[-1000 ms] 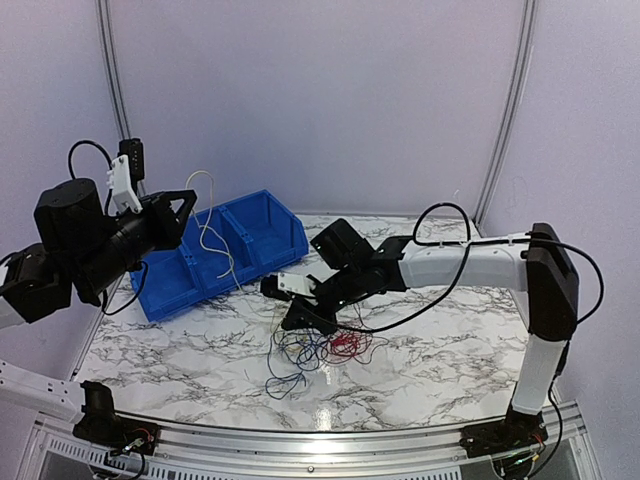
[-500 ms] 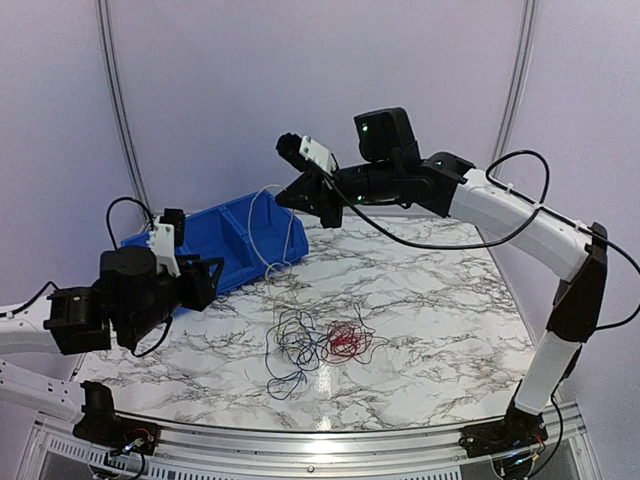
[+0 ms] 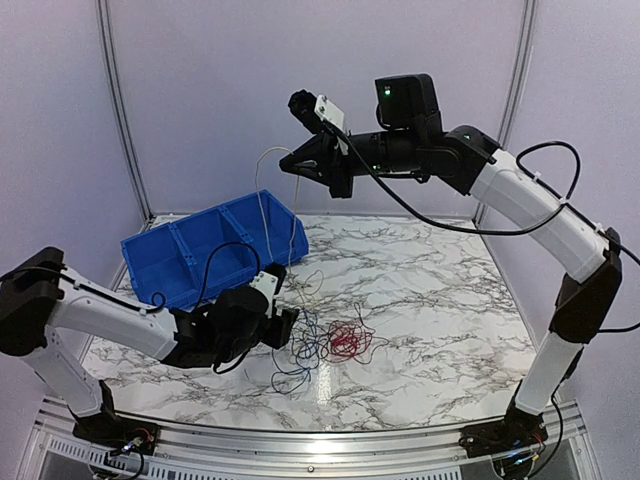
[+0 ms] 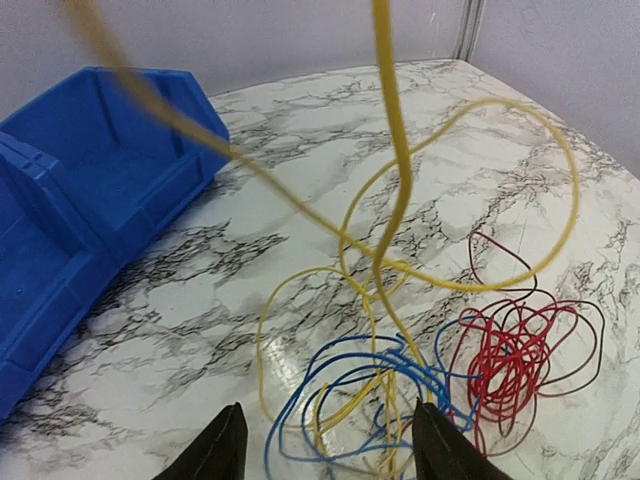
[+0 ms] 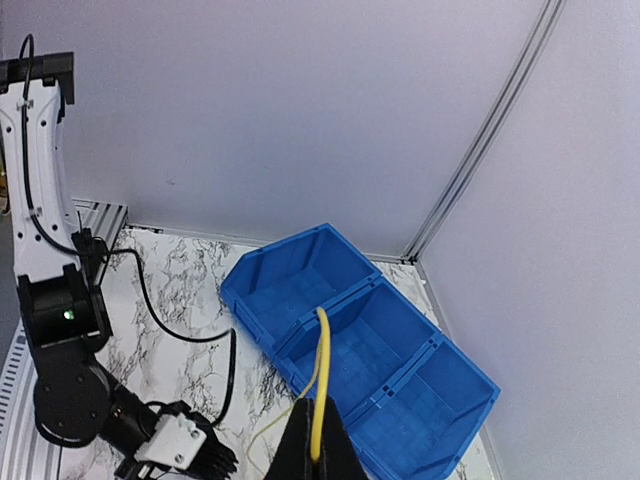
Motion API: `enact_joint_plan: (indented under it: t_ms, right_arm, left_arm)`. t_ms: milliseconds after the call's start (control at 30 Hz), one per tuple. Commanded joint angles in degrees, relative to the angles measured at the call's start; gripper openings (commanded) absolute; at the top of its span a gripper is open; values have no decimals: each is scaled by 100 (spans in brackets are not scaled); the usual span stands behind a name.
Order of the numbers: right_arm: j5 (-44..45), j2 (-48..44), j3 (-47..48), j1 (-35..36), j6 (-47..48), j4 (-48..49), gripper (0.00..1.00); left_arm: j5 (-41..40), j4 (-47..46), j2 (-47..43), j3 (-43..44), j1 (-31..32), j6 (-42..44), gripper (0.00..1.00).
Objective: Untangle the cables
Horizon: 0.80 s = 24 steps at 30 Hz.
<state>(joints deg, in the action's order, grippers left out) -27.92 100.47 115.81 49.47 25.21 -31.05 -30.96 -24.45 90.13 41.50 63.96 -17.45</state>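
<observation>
The cables [image 3: 318, 345] lie tangled on the marble table: a red bundle [image 3: 346, 341] on the right and blue loops [image 3: 292, 368] on the left. One yellowish cable [image 3: 262, 205] rises from the tangle to my right gripper [image 3: 284, 166], high above the bin. In the right wrist view that gripper [image 5: 318, 445] is shut on the yellow cable [image 5: 321, 365]. My left gripper [image 3: 290, 326] is moving above the table beside the tangle's left side. It is open in the left wrist view [image 4: 328, 448], with blue loops [image 4: 354, 342] and yellow strands [image 4: 400, 180] ahead of its fingers and the red bundle [image 4: 515, 355] to the right.
A blue three-compartment bin [image 3: 200, 250] stands at the back left, also seen as a blue bin [image 4: 70, 200] and from above [image 5: 385, 345]. The left arm's thick black cord [image 3: 222, 262] arches over the table by the bin. A metal rail [image 3: 320, 440] runs along the near edge.
My right gripper has risen from the tangle to high above the bin, drawing the yellowish cable up. The left gripper has opened and swung down toward the table beside the tangle.
</observation>
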Motion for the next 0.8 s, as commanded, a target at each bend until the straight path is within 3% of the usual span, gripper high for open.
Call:
enact_joint_plan:
  t_ms: [0,200,367,567,767]
  right_arm:
    - [-186,-176,232,-90,-61,-225,0]
    - [-609,-79,796,-556,106,-506,0]
    - [-386,273,2387,-702,504,-877,0]
    - [320,307,3383,-697,360,-161,0]
    - [992,257,3728,-697,561,346,0]
  left_arm:
    - [691,-1464,885,444,-204,-33,57]
    - [1238,-2516,1977,642,-209,-435,48]
    - [1689,-3159,2685,841,-192,-699,43]
    - [1868,-3425,3243,1115,-134,-900,42]
    - [1987,-3531,3288,1132,-130,-921,42]
